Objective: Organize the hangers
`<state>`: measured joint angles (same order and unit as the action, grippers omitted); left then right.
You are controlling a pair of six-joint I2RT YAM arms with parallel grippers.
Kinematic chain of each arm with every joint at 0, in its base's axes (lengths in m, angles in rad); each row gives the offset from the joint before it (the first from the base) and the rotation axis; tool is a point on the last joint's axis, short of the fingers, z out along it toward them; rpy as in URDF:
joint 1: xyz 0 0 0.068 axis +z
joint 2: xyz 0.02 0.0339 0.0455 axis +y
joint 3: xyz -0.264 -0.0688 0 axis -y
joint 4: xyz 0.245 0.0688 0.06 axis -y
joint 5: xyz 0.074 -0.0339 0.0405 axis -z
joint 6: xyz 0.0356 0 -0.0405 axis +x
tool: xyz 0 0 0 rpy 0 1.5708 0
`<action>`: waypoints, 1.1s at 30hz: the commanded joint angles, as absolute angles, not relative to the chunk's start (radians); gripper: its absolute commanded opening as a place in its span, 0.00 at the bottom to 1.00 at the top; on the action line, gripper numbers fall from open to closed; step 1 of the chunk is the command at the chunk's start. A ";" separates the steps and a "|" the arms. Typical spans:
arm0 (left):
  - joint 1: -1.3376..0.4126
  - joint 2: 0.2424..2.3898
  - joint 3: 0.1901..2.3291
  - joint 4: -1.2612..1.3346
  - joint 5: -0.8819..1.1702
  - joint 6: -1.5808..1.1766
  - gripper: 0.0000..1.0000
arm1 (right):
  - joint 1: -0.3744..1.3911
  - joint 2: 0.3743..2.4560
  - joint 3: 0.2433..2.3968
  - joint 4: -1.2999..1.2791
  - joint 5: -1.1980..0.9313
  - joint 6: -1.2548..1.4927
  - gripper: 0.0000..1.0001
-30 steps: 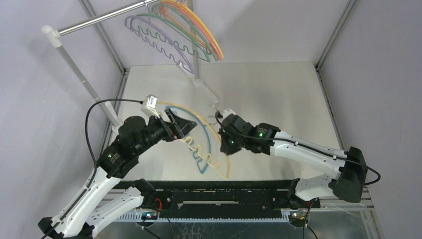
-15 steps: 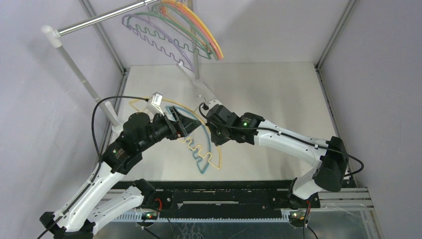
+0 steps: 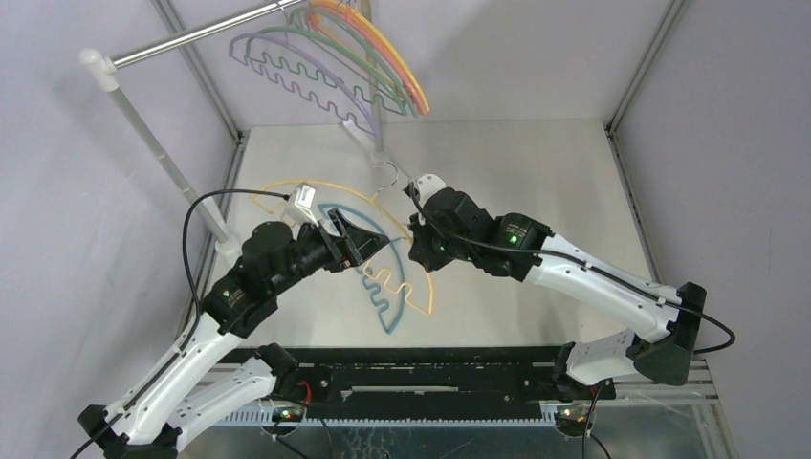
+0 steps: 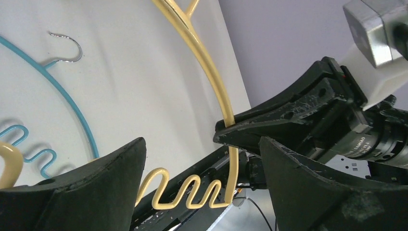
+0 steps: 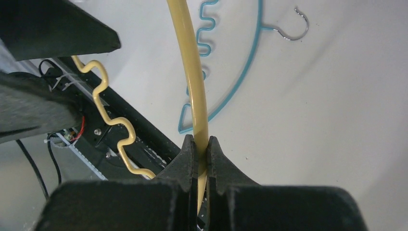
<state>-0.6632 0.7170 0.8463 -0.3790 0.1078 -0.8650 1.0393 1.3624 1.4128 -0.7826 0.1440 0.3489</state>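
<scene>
Item: yellow hanger (image 5: 192, 72), pinched at its arch by the right gripper (image 5: 201, 154), fingers closed tight on it, likely for carrying to the rail (image 3: 191, 36); left gripper (image 4: 202, 140) spread wide alongside, holding nothing; teal hanger (image 3: 383, 320) flat on the table (image 3: 536, 172), awaiting its turn

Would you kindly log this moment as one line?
right gripper: shut on yellow hanger | left gripper: open | teal hanger: on table
</scene>
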 commanded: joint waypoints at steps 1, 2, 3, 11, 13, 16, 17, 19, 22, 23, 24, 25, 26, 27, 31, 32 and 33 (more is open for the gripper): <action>-0.679 0.723 0.826 -0.334 0.089 -0.883 0.92 | 1.063 1.294 1.467 -0.664 0.072 0.326 0.00; -0.682 0.727 0.826 -0.324 0.084 -0.883 0.92 | 1.070 1.292 1.467 -0.661 0.060 0.319 0.00; -0.685 0.733 0.828 -0.314 0.082 -0.884 0.92 | 1.077 1.289 1.466 -0.659 0.047 0.312 0.00; -0.725 0.786 0.836 -0.250 0.035 -0.895 0.92 | 1.092 1.279 1.480 -0.623 -0.078 0.282 0.00; -0.741 0.798 0.841 -0.243 0.011 -0.899 0.91 | 1.097 1.272 1.485 -0.604 -0.100 0.271 0.00; -0.770 0.812 0.844 -0.241 -0.022 -0.906 0.91 | 1.098 1.269 1.499 -0.568 -0.145 0.263 0.00; -0.778 0.815 0.844 -0.241 -0.032 -0.913 0.90 | 1.100 1.273 1.508 -0.563 -0.159 0.260 0.00; -0.794 0.818 0.842 -0.242 -0.053 -0.918 0.88 | 1.106 1.274 1.520 -0.545 -0.193 0.252 0.00; -0.813 0.816 0.843 -0.254 -0.084 -0.921 0.83 | 1.132 1.262 1.520 -0.511 -0.209 0.231 0.00; -0.817 0.814 0.842 -0.261 -0.095 -0.922 0.81 | 1.141 1.259 1.520 -0.504 -0.213 0.224 0.00; -0.819 0.813 0.842 -0.267 -0.103 -0.922 0.78 | 1.148 1.255 1.521 -0.500 -0.218 0.221 0.00; -0.819 0.811 0.842 -0.273 -0.110 -0.923 0.75 | 1.155 1.251 1.520 -0.496 -0.223 0.216 0.00; -0.819 0.810 0.842 -0.280 -0.117 -0.922 0.73 | 1.160 1.248 1.521 -0.496 -0.226 0.212 0.00; -0.819 0.808 0.842 -0.284 -0.122 -0.921 0.70 | 1.165 1.245 1.520 -0.497 -0.227 0.207 0.00; -0.819 0.811 0.848 -0.291 -0.132 -0.908 0.43 | 1.175 1.239 1.519 -0.506 -0.232 0.197 0.00; -0.820 0.812 0.848 -0.290 -0.132 -0.904 0.34 | 1.176 1.237 1.519 -0.505 -0.230 0.196 0.00; -0.820 0.814 0.848 -0.289 -0.130 -0.903 0.21 | 1.178 1.236 1.519 -0.505 -0.227 0.196 0.00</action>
<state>-0.8337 0.7849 0.8455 -0.2176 -0.0540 -0.9596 1.1202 1.3132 1.4559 -0.6567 -0.0856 0.2386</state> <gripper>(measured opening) 0.413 0.028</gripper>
